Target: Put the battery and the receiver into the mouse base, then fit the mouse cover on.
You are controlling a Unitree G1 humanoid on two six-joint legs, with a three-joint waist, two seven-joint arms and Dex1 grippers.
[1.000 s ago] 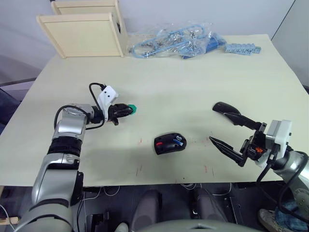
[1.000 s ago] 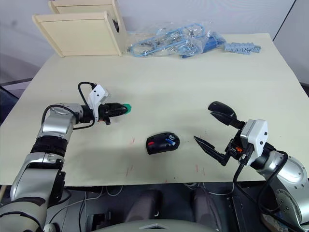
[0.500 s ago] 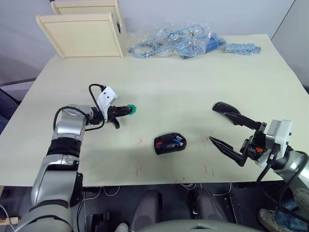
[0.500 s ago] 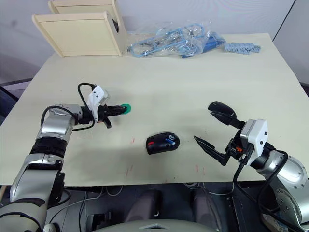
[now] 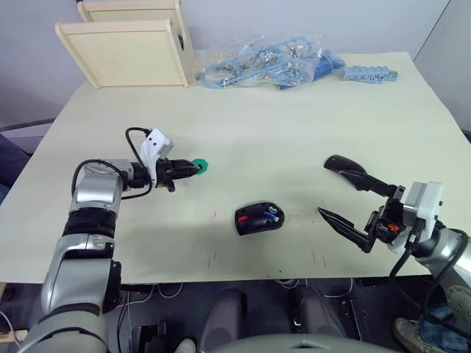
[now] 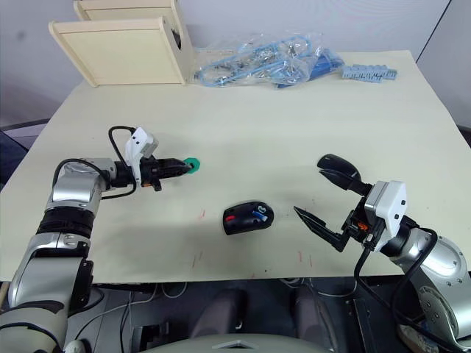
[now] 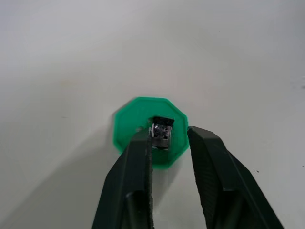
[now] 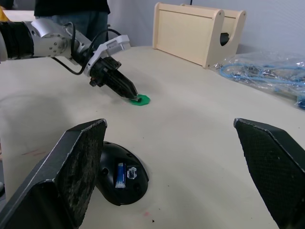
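Note:
The mouse base lies open near the table's front middle, red parts showing. The blue battery sits inside its hollow. On a green octagonal disc, left of the base, rests the small metal receiver. My left gripper is down at the disc, narrowly open, with the receiver between its fingertips, close against one of them. To the right of the base my right gripper hovers wide open with nothing in it. The mouse cover lies by that gripper's far finger.
A wooden box stands at the back left. A clear bag of blue cables and a blue strip lie along the back edge. A person stands beyond the table's left side.
My left wrist has swung a little to the left and levelled out, while its fingertips stay at the green disc. The right arm and the mouse base have not moved.

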